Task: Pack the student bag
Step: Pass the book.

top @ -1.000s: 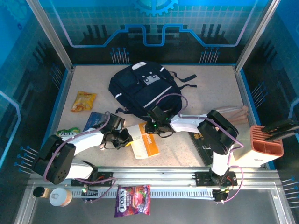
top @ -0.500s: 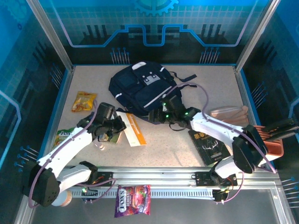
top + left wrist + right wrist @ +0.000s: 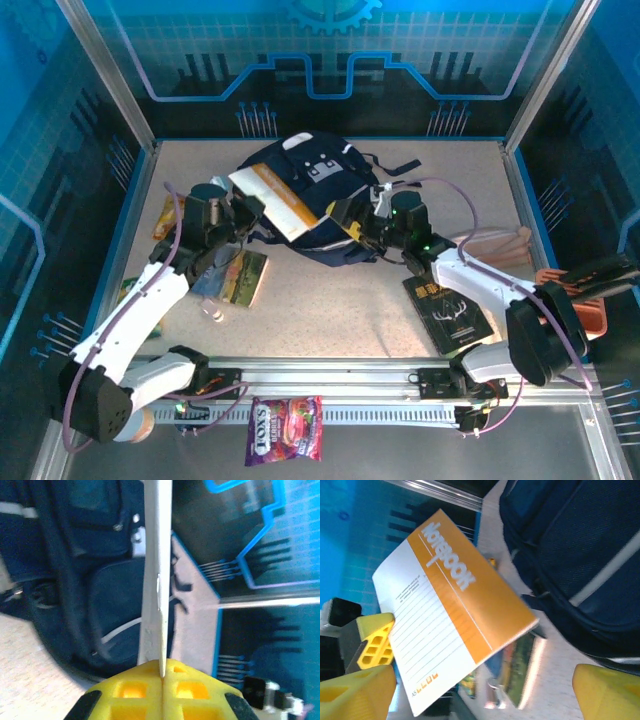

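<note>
The student bag, dark navy with thin white stripes, lies at the back middle of the table. My left gripper is shut on one edge of an orange-and-white notebook and holds it in the air, tilted over the bag's left side. In the left wrist view the notebook runs edge-on out of the closed yellow fingers, with the bag behind. My right gripper stands open at the bag's right front edge, nothing between its fingers; it faces the notebook and the bag.
A colourful book and a small bottle lie under the left arm. A black book lies front right, a pinkish pouch and an orange holder at the right. Snack packs sit far left, a candy bag on the front rail.
The left arm has lifted the notebook off the table and carried it back over the bag. The right gripper has opened and drawn back to the bag's right side.
</note>
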